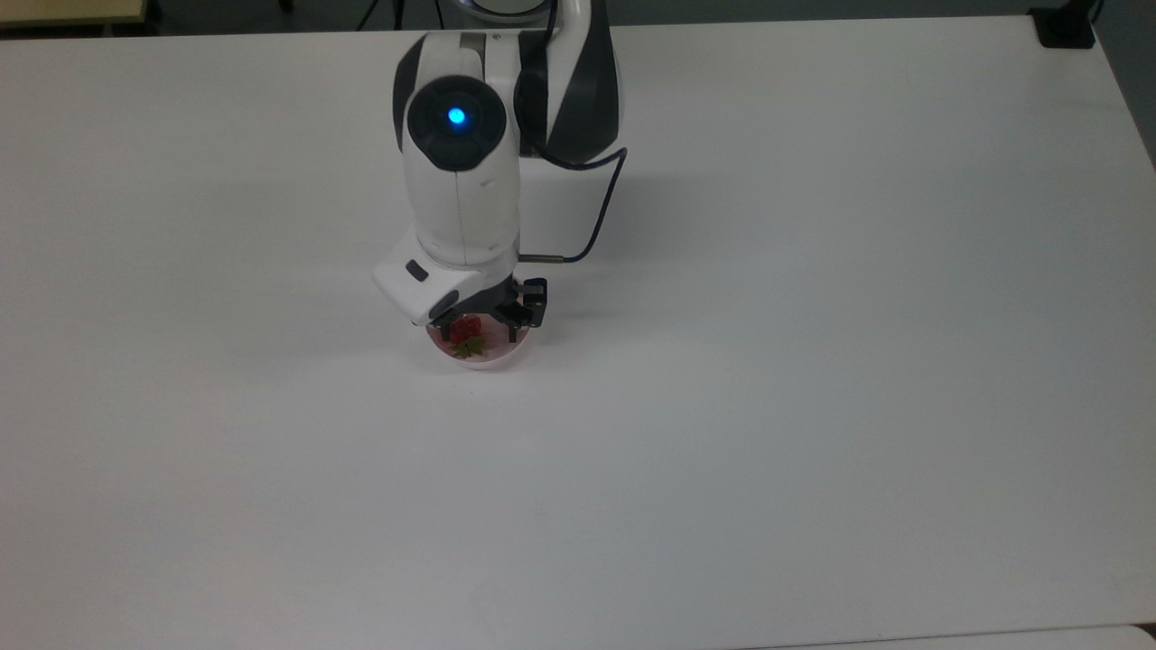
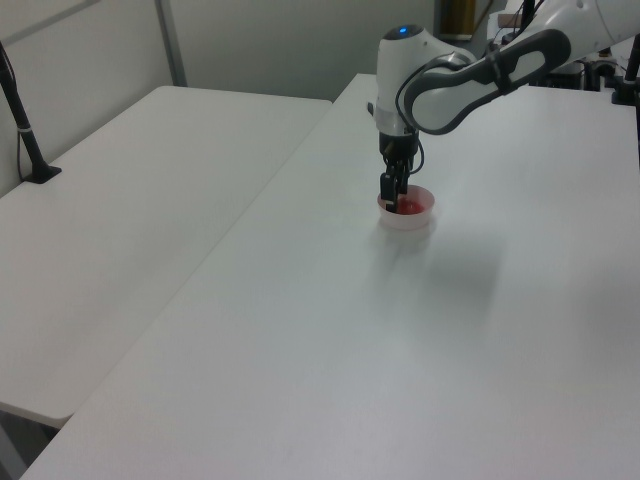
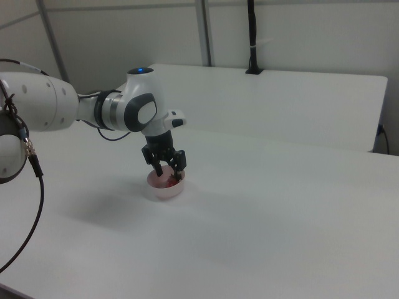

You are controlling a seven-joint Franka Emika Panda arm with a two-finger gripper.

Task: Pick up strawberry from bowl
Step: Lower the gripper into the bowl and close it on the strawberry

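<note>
The strawberry, red with a green cap, lies inside the pale pink bowl near the middle of the white table. My gripper reaches down into the bowl from the top view's upper side. It is open, with one finger on each side of the strawberry. The arm's wrist covers the bowl's far rim in the top view. In the left view the gripper dips into the bowl over the strawberry. In the right view the gripper straddles the strawberry in the bowl.
The white table spreads wide on every side of the bowl. A second white table adjoins it, with a black pole clamped to it. A black block sits at the table's corner in the top view's upper right.
</note>
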